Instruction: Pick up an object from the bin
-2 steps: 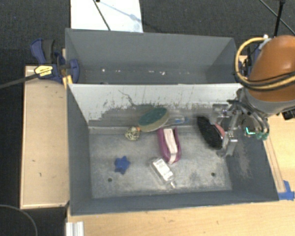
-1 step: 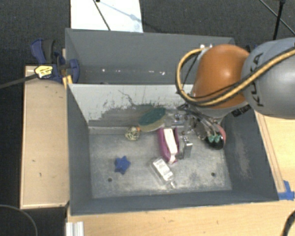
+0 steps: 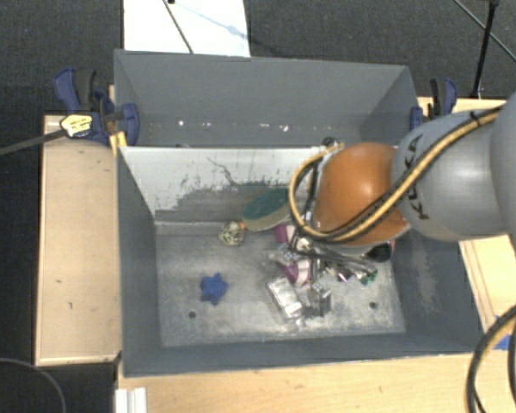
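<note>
The silver crinkled packet (image 3: 284, 298) lies near the front of the bin (image 3: 138, 256), and the gripper (image 3: 316, 299) is down at the floor just to the right of it, touching it or very nearly. It is the thing closest to the tool and the likeliest one to be picked. Whether the gripper is parted, closed or already has hold of anything cannot be told, because its tip is lost among the clutter.

The main risk lies here. The packet looks thin, flat and slippery, so a close could slide off its edge, or push it along the metal floor instead of catching it. Just behind the packet sits a pink and purple thing (image 3: 290, 265), and to the right of the packet, past the gripper, are some dark bits with a touch of green (image 3: 359, 273). A close in such a crowd may pinch two things at once, or snag one and drop it on the way up. The blue lump (image 3: 212, 288), well to the left of the packet, is out of harm's way. So are the small pale thing (image 3: 233, 233) and the green disc (image 3: 265, 206), farther back from the packet by the rear slope.

The arm (image 3: 473, 179) comes in from the right of the packet and bends steeply down. Its orange cover (image 3: 361, 192) hangs above and behind the packet, with looped cables (image 3: 303, 192) around it.
</note>
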### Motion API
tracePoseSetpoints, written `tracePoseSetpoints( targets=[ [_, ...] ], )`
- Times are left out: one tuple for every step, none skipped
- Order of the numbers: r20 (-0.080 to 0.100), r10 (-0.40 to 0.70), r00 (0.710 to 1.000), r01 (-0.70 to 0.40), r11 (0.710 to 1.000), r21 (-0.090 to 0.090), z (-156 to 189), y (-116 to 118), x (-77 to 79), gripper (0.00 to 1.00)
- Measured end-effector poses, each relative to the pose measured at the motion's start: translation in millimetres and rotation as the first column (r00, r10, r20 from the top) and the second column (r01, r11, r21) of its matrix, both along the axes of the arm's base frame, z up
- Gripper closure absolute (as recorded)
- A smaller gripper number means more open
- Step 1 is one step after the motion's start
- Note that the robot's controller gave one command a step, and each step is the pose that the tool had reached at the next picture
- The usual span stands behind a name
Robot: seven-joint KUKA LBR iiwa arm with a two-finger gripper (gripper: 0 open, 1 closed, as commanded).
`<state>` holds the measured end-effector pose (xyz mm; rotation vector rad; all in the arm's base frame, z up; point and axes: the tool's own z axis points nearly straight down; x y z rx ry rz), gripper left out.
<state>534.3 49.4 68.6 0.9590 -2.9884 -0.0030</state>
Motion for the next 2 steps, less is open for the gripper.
tracePoseSetpoints(
  targets=[
    [0.005, 0.0, 1.0, 0.0, 1.0, 0.0, 2.1, 0.1, 1.8, 1.0],
    [0.014, -0.042, 0.999, 0.042, 0.999, 0.001, 102.3, -3.1, 0.1, 1.0]
  ],
)
